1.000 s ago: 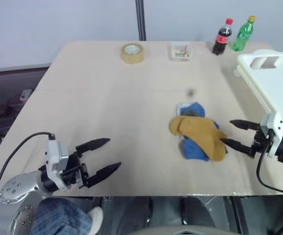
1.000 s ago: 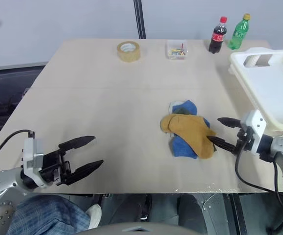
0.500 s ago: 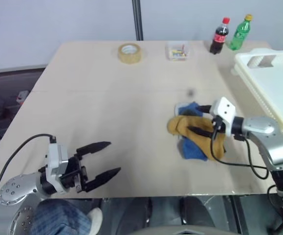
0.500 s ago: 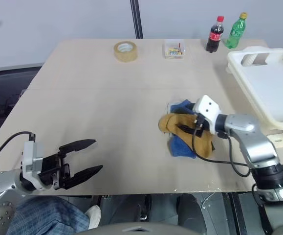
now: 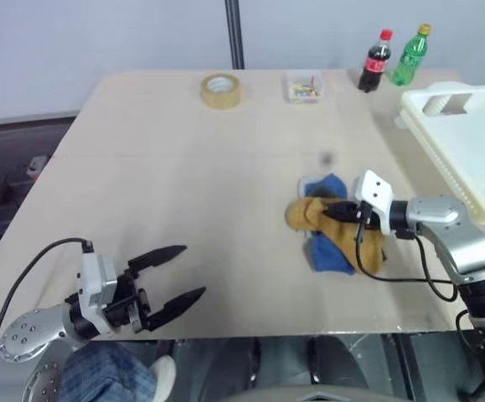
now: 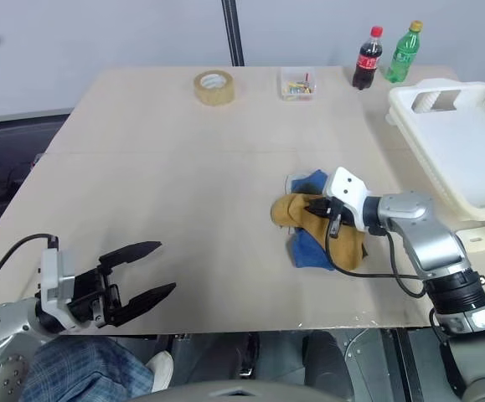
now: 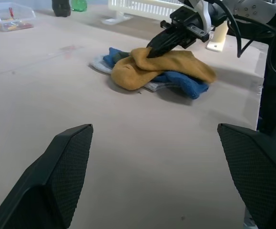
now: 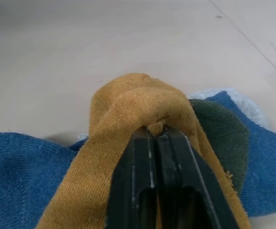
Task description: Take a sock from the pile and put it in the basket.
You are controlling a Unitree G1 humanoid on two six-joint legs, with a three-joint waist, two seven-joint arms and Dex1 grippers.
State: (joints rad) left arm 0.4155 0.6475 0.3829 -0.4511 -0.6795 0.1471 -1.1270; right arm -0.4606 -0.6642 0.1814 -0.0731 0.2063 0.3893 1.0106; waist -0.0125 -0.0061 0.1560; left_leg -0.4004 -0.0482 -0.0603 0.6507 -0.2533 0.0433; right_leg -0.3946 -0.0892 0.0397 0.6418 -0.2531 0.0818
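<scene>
Sock pile (image 5: 336,230): I see it toward the table's right side, nearer the front edge than the back; a mustard sock (image 8: 128,119) is draped over blue and dark green ones.
Right gripper (image 8: 158,136): I have its fingers pinched together on a fold of the mustard sock at the top of the heap.
Left gripper (image 5: 168,276): spread wide and holding nothing, hovering by the front left corner, well apart from the pile.
Step in hand: the grasp looks made; the sock still lies on the heap, not yet lifted, I judge.
Next move: I'd raise it straight up so it peels off the blue socks, then carry it right to the white basket (image 6: 468,159) at the table's right edge and let go over its floor.
Risk: the pinch is on a thin fold, so it may slip, or drag a blue sock along.
Around: a tape roll (image 5: 220,90), a small clear box (image 5: 306,85), a cola bottle (image 5: 374,60) and a green bottle (image 5: 410,55) stand along the back edge, clear of the route.
In the way: only the basket's near wall, which the sock must clear.
</scene>
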